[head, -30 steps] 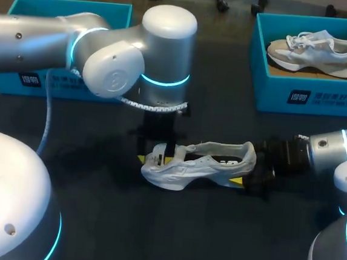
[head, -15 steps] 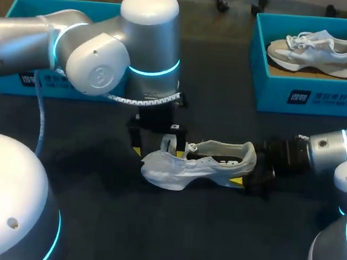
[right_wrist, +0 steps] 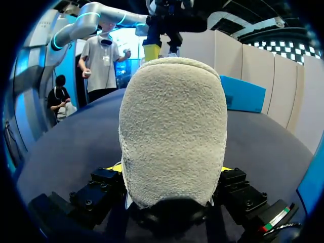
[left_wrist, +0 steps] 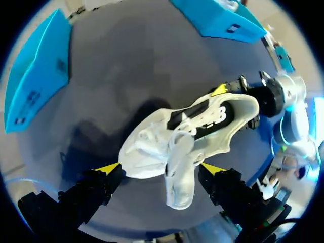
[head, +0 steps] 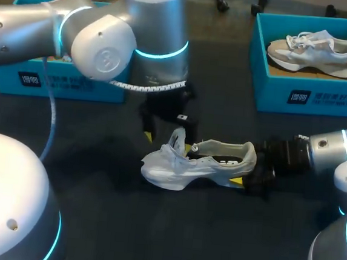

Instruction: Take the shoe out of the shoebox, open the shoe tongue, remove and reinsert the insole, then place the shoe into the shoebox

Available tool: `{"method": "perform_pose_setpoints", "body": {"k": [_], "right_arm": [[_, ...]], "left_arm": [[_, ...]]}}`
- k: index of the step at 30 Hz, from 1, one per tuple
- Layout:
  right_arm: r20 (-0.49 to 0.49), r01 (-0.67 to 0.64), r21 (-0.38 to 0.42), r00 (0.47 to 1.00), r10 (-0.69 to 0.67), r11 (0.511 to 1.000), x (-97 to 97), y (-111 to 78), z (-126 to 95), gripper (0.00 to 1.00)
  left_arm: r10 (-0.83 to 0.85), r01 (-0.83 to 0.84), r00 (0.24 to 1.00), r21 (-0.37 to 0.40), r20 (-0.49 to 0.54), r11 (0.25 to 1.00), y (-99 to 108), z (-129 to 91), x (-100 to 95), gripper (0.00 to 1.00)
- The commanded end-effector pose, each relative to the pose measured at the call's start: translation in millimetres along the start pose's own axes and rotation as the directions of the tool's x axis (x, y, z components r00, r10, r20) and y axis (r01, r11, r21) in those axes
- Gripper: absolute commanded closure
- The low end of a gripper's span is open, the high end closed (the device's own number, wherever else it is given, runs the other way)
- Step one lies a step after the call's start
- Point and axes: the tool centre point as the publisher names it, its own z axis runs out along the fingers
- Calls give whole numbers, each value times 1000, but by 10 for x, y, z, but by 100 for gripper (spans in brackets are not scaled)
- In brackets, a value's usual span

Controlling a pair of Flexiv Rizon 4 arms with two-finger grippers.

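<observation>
**Head view.** The white moulded-sole shoe [head: 204,164] lies on its sole mid-table on the dark table top [head: 152,231], toe to the left and heel to the right. It is out of both boxes. The teal cardboard shoebox [head: 62,82] sits far left. A second teal box [head: 322,97] at far right holds a grey-and-white sneaker [head: 314,48]. Our left gripper [head: 167,132] hangs just above the forefoot. The shoe tongue [head: 177,141] stands up beneath it. Our right gripper [head: 249,168] is at the heel.

**Left wrist view.** The left gripper [left_wrist: 161,168] is spread wide, one yellow tip on either side of the forefoot. The shoe tongue [left_wrist: 179,185] flops up between them, but neither finger visibly presses it, so we log nothing grasped. The dark insole [left_wrist: 198,114] shows through the mouth of the shoe [left_wrist: 223,126].

**Right wrist view.** The right gripper [right_wrist: 172,169] is clamped on the fuzzy heel of the shoe [right_wrist: 172,126]. A finger presses each side, and it is pinning the shoe down.

**Step in hand (judgement).** The shoe is unboxed and the tongue looks opened, but the insole is not yet removed. The next move calls for the left fingers to reach into the mouth, pinch the insole edge and draw it out while the right keeps the heel braced.
</observation>
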Motion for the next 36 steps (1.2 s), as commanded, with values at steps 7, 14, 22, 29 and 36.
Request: {"method": "perform_pose_setpoints", "body": {"k": [7, 14, 22, 29, 36], "right_arm": [[2, 0, 4, 1000, 0, 1000, 5, 9, 13, 100], [2, 0, 4, 1000, 0, 1000, 5, 9, 13, 100], [2, 0, 4, 1000, 0, 1000, 5, 9, 13, 100], [2, 0, 4, 1000, 0, 1000, 5, 9, 13, 100], [2, 0, 4, 1000, 0, 1000, 5, 9, 13, 100]], "left_arm": [[267, -267, 964, 31, 1, 963, -236, -363, 229, 0], [408, -409, 912, 51, 42, 911, -333, -432, 505, 33], [592, -594, 805, 62, 46, 802, -412, -555, 753, 100], [677, -676, 735, 49, -13, 735, -440, -544, 1007, 100], [677, -676, 735, 49, -13, 735, -440, -544, 1007, 100]]}}
